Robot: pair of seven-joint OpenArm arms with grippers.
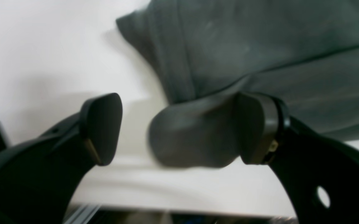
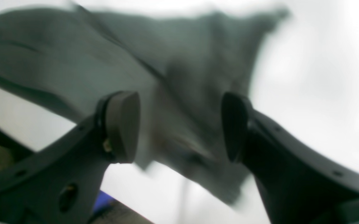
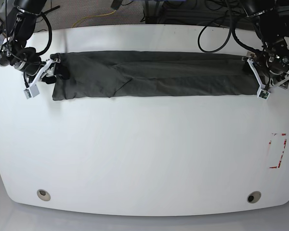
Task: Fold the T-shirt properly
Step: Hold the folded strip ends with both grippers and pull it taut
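At the left of the base view sits the right tool (image 3: pixel 41 77), at one end of the T-shirt (image 3: pixel 149 74). Its wrist view shows the jaws spread wide with a loose corner of cloth between the pads (image 2: pixel 123 126), nothing pinched: released. The shirt stretches from this tool across the far half of the white bench (image 3: pixel 144 154) as a long narrow band, so by my reading the lengthwise folds are done and the sides already lie inward. At the other end is the left tool (image 3: pixel 265 77), also released; its wrist view shows a rounded fold of fabric lying against the right-hand pad with open space to the other pad (image 1: pixel 103 127). What seems left is to regrasp both ends, bring the band over across its length, and flatten the packet.
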